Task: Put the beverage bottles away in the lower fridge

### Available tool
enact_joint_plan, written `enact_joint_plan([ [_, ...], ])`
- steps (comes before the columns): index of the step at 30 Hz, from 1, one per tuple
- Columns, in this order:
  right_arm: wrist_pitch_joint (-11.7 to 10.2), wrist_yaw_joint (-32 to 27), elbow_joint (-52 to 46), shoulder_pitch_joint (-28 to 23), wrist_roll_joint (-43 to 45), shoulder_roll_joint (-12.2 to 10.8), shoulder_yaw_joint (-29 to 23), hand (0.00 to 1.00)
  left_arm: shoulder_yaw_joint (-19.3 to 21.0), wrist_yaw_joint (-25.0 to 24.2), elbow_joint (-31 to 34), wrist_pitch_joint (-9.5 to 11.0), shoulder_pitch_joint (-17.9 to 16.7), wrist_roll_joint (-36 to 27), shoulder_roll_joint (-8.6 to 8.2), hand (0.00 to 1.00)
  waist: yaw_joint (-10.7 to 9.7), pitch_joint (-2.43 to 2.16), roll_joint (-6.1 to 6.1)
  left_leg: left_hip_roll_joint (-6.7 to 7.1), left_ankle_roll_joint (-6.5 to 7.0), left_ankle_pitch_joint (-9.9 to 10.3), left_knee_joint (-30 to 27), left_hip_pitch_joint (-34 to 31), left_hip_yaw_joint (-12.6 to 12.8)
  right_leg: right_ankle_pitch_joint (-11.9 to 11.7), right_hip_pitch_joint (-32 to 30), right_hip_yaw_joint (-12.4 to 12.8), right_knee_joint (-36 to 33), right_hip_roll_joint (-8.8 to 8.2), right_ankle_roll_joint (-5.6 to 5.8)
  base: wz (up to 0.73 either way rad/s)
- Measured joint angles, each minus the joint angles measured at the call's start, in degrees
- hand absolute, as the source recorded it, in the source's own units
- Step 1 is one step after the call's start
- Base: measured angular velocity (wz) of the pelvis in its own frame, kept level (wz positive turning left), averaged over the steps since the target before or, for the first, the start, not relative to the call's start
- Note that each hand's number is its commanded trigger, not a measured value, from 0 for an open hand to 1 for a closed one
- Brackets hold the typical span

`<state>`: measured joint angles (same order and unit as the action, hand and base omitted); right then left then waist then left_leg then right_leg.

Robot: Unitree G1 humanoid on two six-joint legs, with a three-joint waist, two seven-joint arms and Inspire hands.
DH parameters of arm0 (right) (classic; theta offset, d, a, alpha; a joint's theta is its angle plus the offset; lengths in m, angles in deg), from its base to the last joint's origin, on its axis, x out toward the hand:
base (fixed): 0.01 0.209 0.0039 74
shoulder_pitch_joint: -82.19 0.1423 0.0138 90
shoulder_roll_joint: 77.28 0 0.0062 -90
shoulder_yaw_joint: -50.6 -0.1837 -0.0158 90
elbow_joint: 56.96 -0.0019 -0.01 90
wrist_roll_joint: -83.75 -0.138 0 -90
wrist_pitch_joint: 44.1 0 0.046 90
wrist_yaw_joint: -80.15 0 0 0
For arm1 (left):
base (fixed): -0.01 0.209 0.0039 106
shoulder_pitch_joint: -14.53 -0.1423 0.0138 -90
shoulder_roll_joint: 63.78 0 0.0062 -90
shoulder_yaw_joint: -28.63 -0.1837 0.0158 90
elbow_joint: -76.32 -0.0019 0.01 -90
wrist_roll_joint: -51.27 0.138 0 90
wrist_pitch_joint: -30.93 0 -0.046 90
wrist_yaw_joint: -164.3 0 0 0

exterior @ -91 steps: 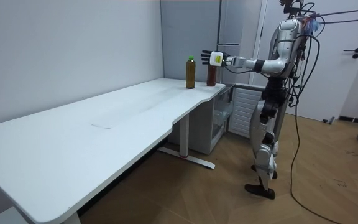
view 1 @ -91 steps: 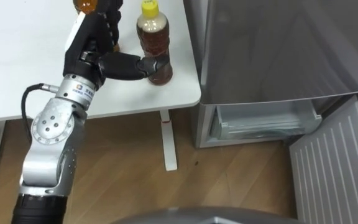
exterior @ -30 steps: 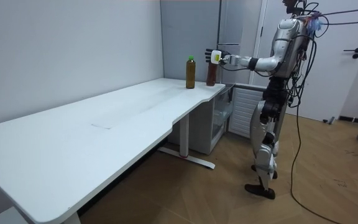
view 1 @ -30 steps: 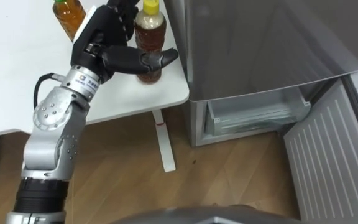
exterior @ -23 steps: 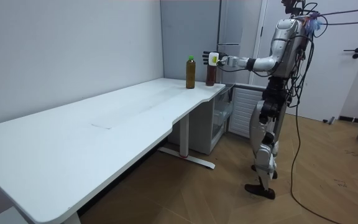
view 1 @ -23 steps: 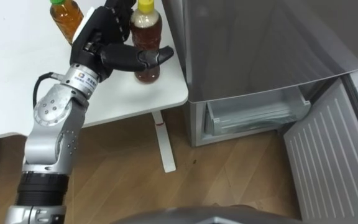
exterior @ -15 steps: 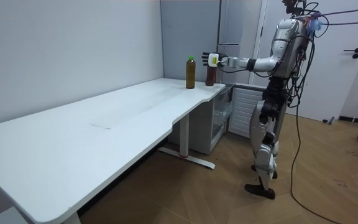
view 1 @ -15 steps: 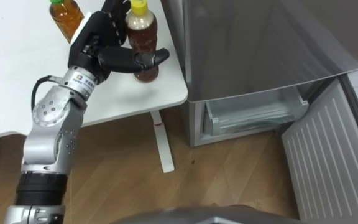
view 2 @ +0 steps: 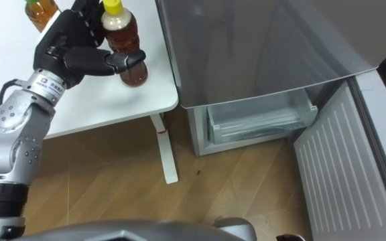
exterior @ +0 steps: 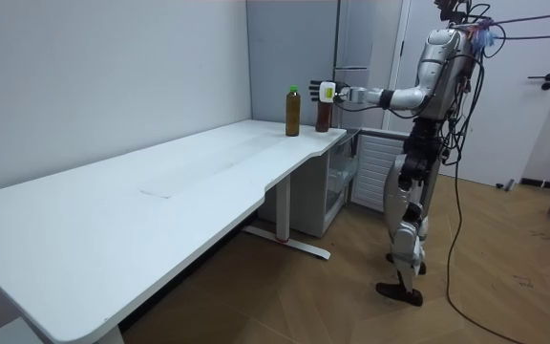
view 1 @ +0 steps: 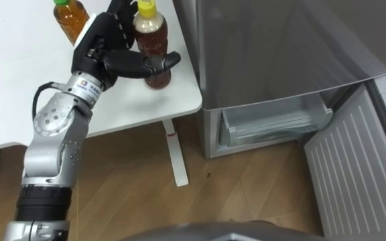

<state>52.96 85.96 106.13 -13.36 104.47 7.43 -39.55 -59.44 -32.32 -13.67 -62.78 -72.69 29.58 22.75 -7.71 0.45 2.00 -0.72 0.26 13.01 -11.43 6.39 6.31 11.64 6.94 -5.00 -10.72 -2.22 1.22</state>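
Observation:
A yellow-capped bottle of brown drink (view 1: 154, 45) stands near the right corner of the white table (view 1: 19, 87). My left hand (view 1: 102, 50) is open around it: the thumb lies across its front and the fingers reach behind it. The same bottle (view 2: 127, 48) and left hand (view 2: 69, 47) appear in the right eye view. A green-capped bottle (view 1: 72, 17) stands further left on the table, behind the hand. The lower fridge compartment (view 1: 273, 124) is open, with a clear drawer inside. In the room view I stand at the table's end beside the fridge, left hand (exterior: 330, 92) out at the bottle (exterior: 324, 117).
The grey upper fridge body (view 1: 280, 47) stands right beside the table's edge. The lower fridge door (view 1: 354, 167) is swung open to the right over the wooden floor. A white table leg (view 1: 176, 154) stands below the corner.
The hand has closed in on the yellow-capped bottle; the thumb now lies across its middle instead of near its base. The head camera has shifted slightly.

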Motion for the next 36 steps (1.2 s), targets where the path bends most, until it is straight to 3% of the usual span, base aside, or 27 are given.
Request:
enact_joint_plan([
  [11,0.01,-0.38,0.45,-0.04,0.16,0.0,0.02,0.0,-0.01,0.22,-0.06,0.0,0.27,-0.04,-0.01,0.0,-0.23,0.19,-0.26,0.0,0.0,0.0,0.0,-0.12,-0.07,0.0,-0.06,0.02,0.07,0.01,0.0,0.0],
  [22,0.59,-1.34,0.5,-0.12,0.28,-0.13,0.02,0.0,0.05,3.62,-5.83,-0.03,6.42,-0.1,0.0,0.0,-0.2,0.25,-0.36,0.03,0.0,0.0,0.18,0.05,-0.14,0.01,-0.07,0.09,0.08,0.03,0.01,0.0],
  [27,1.26,-1.17,0.16,-0.12,0.27,-0.24,0.03,0.0,0.04,3.67,-8.11,-0.76,6.66,-0.07,0.0,0.0,-0.41,0.4,-0.67,0.04,0.0,0.0,0.17,0.03,-0.08,0.0,-0.2,0.14,0.06,0.03,0.0,0.0],
  [32,1.7,-0.01,-0.19,-0.13,0.28,-0.24,0.04,0.0,0.04,3.74,-9.06,-1.45,6.66,-0.06,0.0,0.0,-0.41,0.2,-1.12,0.05,0.0,0.0,0.07,-0.33,-0.08,0.01,-0.31,0.14,0.05,0.03,0.0,0.0],
  [33,1.75,0.19,-0.19,-0.16,0.28,-0.24,0.04,0.0,0.04,3.8,-9.06,-1.58,6.66,-0.06,0.0,0.07,-0.42,0.09,-1.32,0.05,0.0,0.0,0.07,-0.36,-0.08,0.0,-0.33,0.16,0.06,0.03,0.0,0.0],
  [34,1.77,0.23,-0.19,-0.23,0.27,-0.26,0.03,0.0,0.04,3.98,-9.06,-1.83,6.66,-0.06,0.0,1.0,-0.46,-0.02,-1.47,0.05,0.0,0.0,0.06,-0.3,-0.08,0.0,-0.31,0.18,0.06,0.03,0.0,0.0],
  [36,1.77,0.25,-0.23,-0.22,0.29,-0.29,0.04,0.0,0.04,4.53,-9.06,-2.22,6.75,-0.05,0.0,1.0,-0.52,-0.06,-1.52,0.06,0.0,0.0,0.07,-0.22,-0.08,0.0,-0.25,0.21,0.0,0.02,0.0,0.0],
])
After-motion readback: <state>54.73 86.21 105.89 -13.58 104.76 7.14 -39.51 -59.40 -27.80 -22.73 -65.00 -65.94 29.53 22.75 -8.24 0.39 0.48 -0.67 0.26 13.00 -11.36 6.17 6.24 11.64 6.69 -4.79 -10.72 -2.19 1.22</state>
